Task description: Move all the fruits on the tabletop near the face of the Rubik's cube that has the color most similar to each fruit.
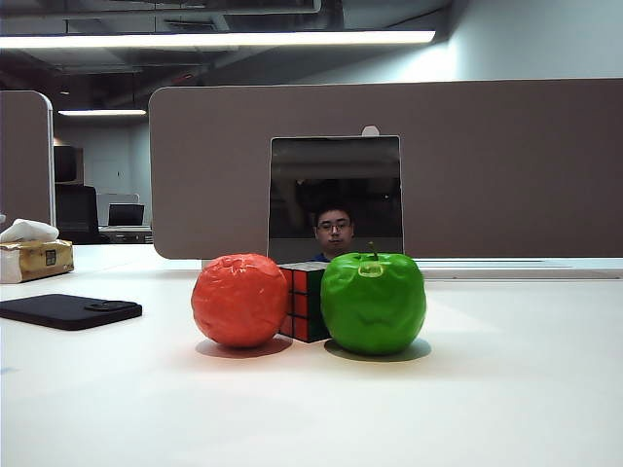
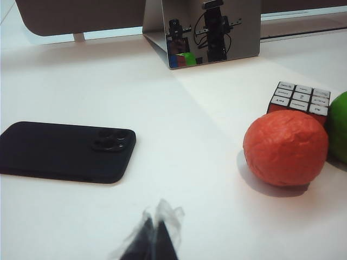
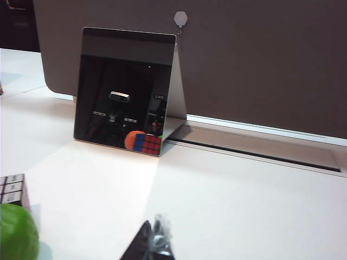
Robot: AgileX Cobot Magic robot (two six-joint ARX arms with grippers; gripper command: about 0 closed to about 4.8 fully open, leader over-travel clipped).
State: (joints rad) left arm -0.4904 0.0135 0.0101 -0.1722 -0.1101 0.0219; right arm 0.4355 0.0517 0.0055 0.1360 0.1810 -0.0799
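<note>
On the white tabletop [image 1: 506, 389] the crinkly orange-red ball [image 1: 239, 300] rests against the left side of the Rubik's cube [image 1: 304, 300]. The glossy green apple [image 1: 373, 304] touches the cube's right side. Neither gripper appears in the exterior view. The left wrist view has the ball [image 2: 286, 147], the white-topped cube [image 2: 301, 97] and an edge of the apple [image 2: 340, 127]. My left gripper [image 2: 154, 238] is shut and empty, well short of the ball. My right gripper [image 3: 154, 241] is also shut and empty, away from the apple [image 3: 16, 235] and cube [image 3: 13, 189].
A black phone [image 1: 68, 310] lies flat on the left side of the table, close to my left gripper [image 2: 65, 151]. A standing mirror [image 1: 336, 199] is behind the cube, a tissue box [image 1: 34, 255] at far left, and a brown partition [image 1: 506, 165] along the back.
</note>
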